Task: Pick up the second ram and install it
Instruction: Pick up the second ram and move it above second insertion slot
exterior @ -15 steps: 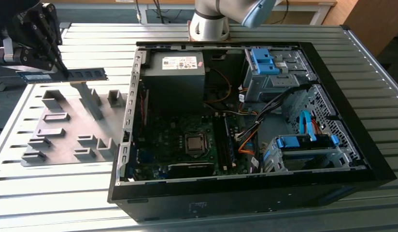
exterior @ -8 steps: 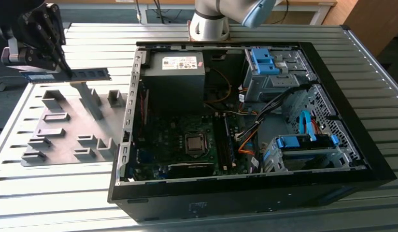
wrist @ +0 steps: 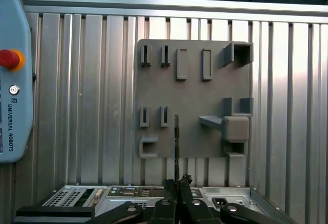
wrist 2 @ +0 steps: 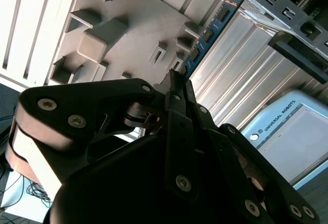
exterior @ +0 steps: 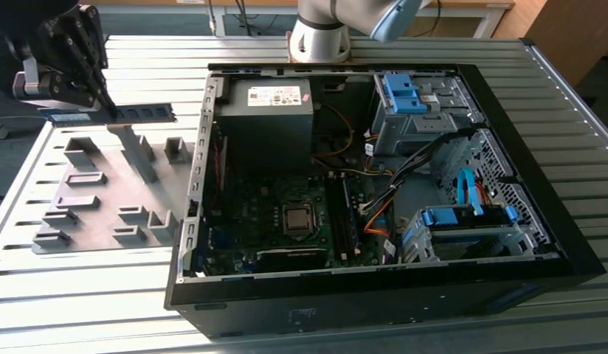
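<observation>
While jaws pinch second ram [exterior: 139, 113], edge-on above fixture [exterior: 99, 200]

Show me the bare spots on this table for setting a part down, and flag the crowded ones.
Bare ribbed table lies at the exterior view's bottom left, bordering the grey fixture plate, and at the top between the gripper and the arm's base. Crowded: the computer case interior, and the plate, with the second ram held near it.

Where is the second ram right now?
At the exterior view's left, the second ram is clamped in the jaws of the gripper, above the grey fixture plate and outside the open computer case.
</observation>
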Controlling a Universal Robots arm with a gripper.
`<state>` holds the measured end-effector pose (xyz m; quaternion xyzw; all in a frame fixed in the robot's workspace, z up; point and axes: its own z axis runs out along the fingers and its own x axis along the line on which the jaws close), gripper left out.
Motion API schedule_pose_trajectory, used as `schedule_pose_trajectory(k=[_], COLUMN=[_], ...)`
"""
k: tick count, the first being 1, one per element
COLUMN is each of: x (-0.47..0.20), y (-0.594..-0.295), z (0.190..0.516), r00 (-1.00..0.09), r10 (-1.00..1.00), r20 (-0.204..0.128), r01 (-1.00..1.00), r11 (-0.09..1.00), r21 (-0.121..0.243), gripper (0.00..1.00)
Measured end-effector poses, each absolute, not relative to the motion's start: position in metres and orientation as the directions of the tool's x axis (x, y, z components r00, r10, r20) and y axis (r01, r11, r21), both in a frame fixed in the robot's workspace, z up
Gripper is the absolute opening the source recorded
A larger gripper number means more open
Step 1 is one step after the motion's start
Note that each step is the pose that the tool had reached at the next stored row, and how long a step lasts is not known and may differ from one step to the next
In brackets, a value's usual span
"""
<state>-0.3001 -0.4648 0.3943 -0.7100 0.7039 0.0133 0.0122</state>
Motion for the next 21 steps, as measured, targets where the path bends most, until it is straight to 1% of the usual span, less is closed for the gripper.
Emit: schedule_pose_trajectory(k=[21], x=[-0.283], y=[-0.465], z=[0.394], r00=[0.009], r10=[-0.999], r20=[-0.036], r01=[-1.000], r11=[-0.009], r21=[0.002], gripper=[0.14])
